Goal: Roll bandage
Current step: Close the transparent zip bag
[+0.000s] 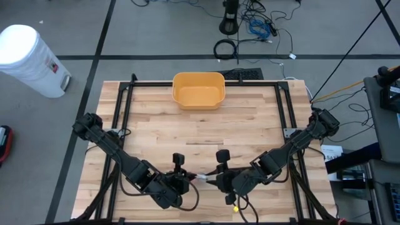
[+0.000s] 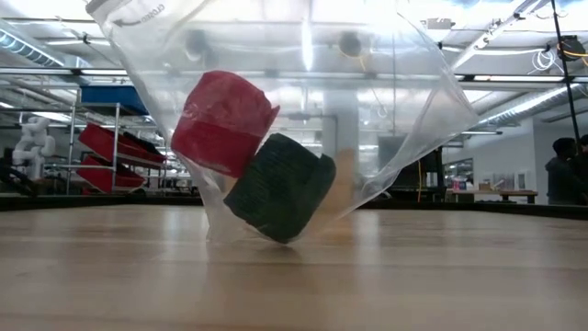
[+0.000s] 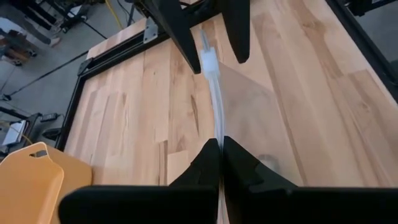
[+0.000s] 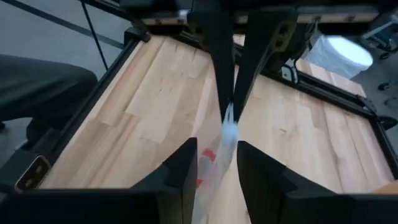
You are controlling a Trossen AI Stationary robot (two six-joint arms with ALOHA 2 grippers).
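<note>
A clear plastic bag (image 2: 303, 119) holding a red bandage roll (image 2: 223, 122) and a green one (image 2: 281, 188) rests on the table (image 1: 200, 131) – well short of the yellow bin (image 1: 198, 90). The left gripper (image 3: 221, 151) pinches its top edge; the right gripper (image 4: 217, 160) stands parted around it.

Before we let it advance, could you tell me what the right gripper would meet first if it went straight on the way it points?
Probably the left gripper, shut on the plastic bag directly ahead; the bag's top edge runs between the right gripper's open jaws.
</note>
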